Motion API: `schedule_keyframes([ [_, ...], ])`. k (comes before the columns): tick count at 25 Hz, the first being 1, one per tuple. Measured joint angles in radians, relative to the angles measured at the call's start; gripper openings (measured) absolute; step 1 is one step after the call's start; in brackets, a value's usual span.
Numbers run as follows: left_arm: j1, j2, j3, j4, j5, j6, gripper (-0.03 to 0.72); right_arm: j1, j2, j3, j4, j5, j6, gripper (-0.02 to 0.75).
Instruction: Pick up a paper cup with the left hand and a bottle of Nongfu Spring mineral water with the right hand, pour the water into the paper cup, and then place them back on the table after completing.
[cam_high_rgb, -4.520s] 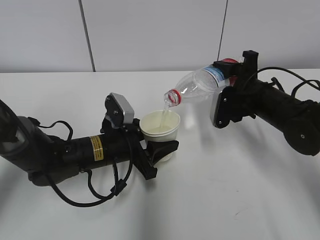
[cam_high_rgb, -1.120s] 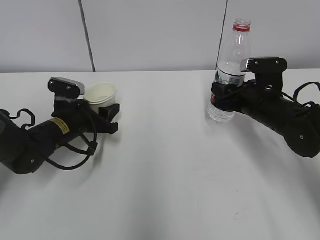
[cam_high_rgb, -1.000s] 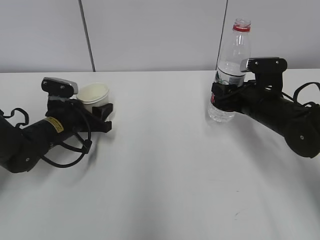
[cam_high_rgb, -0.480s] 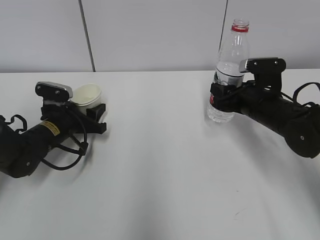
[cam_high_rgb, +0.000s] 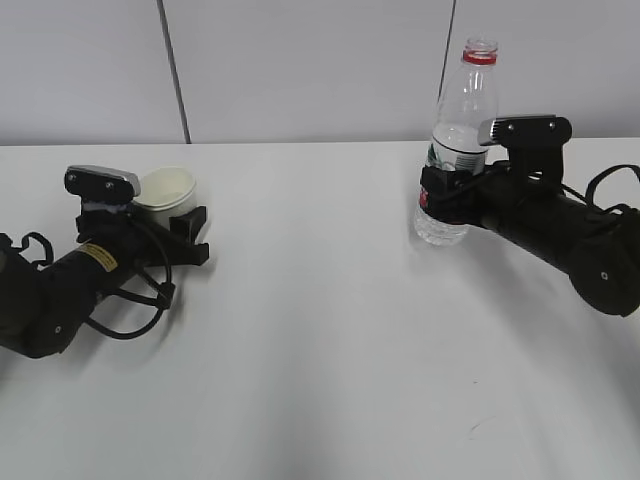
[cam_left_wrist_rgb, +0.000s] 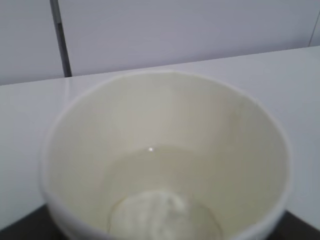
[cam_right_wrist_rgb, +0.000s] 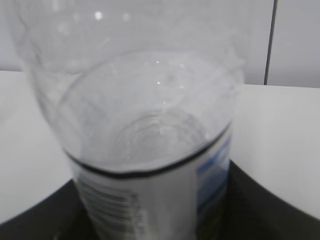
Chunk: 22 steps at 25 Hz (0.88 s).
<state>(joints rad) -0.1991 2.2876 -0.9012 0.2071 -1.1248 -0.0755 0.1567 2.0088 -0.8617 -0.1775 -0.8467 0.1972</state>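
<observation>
The left hand (cam_high_rgb: 178, 238) lies low over the table (cam_high_rgb: 320, 330), its black fingers (cam_high_rgb: 192, 252) set on either side of the paper cup (cam_high_rgb: 165, 187), which sits upright between them at the tip of the gripper; whether the pads press the cup wall I cannot tell. Seen from the left wrist, the paper cup (cam_left_wrist_rgb: 165, 160) fills the frame just ahead of the gripper, with a shallow pool of water (cam_left_wrist_rgb: 165, 200) in its bottom. The right hand (cam_high_rgb: 440, 195) is closed around the lower body of the bottle (cam_high_rgb: 455, 130), which stands upright within its grasp, open red-ringed neck above the gripper, base at the tabletop. From the right wrist, the bottle (cam_right_wrist_rgb: 150, 150) stands directly ahead, its label band between dark finger edges.
</observation>
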Motion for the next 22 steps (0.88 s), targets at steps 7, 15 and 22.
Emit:
schedule_keyframes([
  [7,0.000,0.002,0.000,-0.031,0.001,0.001,0.559,0.000,0.000,0.000,0.000,0.000,0.000,0.416],
  [15,0.000,0.002,0.045,-0.041,-0.014,0.001,0.576,0.000,0.000,0.000,0.000,0.002,0.000,0.416],
  [22,0.000,-0.076,0.153,-0.042,-0.013,0.002,0.576,0.000,0.000,0.000,-0.002,0.002,0.000,0.416],
])
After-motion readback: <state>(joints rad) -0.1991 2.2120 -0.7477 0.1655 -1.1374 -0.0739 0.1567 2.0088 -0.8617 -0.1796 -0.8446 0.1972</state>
